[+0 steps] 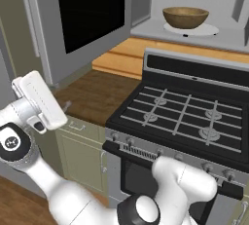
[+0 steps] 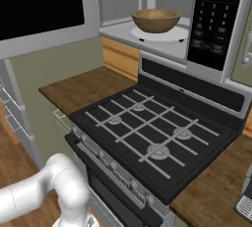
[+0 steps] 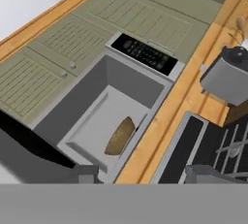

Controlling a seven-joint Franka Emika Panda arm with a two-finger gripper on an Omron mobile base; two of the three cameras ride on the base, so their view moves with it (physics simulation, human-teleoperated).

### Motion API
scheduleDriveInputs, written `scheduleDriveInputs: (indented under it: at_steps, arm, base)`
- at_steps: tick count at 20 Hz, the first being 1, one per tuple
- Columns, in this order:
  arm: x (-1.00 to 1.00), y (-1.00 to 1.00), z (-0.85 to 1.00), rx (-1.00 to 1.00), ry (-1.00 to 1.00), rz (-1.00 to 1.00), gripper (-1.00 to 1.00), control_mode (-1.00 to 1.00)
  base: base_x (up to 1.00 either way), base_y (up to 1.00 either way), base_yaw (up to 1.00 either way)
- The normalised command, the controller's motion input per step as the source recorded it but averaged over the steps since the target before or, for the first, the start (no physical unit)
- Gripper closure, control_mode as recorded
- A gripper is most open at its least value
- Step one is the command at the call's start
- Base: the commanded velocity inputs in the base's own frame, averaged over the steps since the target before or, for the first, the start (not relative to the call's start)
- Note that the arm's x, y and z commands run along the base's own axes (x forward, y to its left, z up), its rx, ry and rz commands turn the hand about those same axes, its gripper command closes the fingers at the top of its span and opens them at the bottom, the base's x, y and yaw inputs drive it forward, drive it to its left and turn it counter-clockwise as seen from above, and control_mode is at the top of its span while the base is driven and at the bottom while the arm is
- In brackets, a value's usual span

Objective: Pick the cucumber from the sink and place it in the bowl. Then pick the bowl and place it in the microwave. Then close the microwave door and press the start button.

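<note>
You are looking at the wooden bowl (image 1: 185, 17) sitting upright on the round white turntable plate (image 1: 210, 29) inside the microwave (image 2: 216, 22), with the plate's rim showing all around its base. From both base cameras you see only the bowl's outer wall and rim; the cucumber cannot be made out, so you cannot tell whether it lies inside. The microwave door (image 1: 87, 9) stands swung wide open to the left, its glossy black window facing you and its thin grey handle (image 1: 32, 19) at the far edge. The dark control panel (image 2: 214, 5) sits to the right of the cavity in the right base view. Below the microwave is the black gas stove (image 1: 185, 117), and to its left a stretch of brown wooden counter (image 1: 92, 95) above pale green cabinet doors (image 1: 80, 158). Your arm is bent back low and to the left, with the white hand in front of the open door in the left base view. In the hand view the gripper (image 3: 147, 174) has its two dark tips spread well apart with nothing between them, so it is holding nothing, and it looks from a distance towards the open cavity, where the bowl shows as a brown shape.
</note>
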Motion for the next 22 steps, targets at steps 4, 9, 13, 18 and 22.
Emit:
scheduleDriveInputs:
  at_steps: [4,9,13,18,22]
  arm:
    - [-0.04,0.17,-0.51,0.00,-0.08,-0.06,-1.00,-1.00]
    - [0.12,0.30,-0.67,0.00,-0.05,-0.05,-1.00,-1.00]
    - [0.79,0.00,-0.33,0.00,0.00,0.00,-1.00,-1.00]
    - [0.81,0.00,0.10,0.00,0.05,0.00,-1.00,-1.00]
    - [0.66,0.00,0.32,0.00,0.13,0.00,-1.00,-1.00]
  base:
    - [0.00,0.00,0.00]
    - [0.00,0.00,0.00]
    - [0.00,0.00,0.00]
    - [0.00,0.00,0.00]
    - [0.00,0.00,0.00]
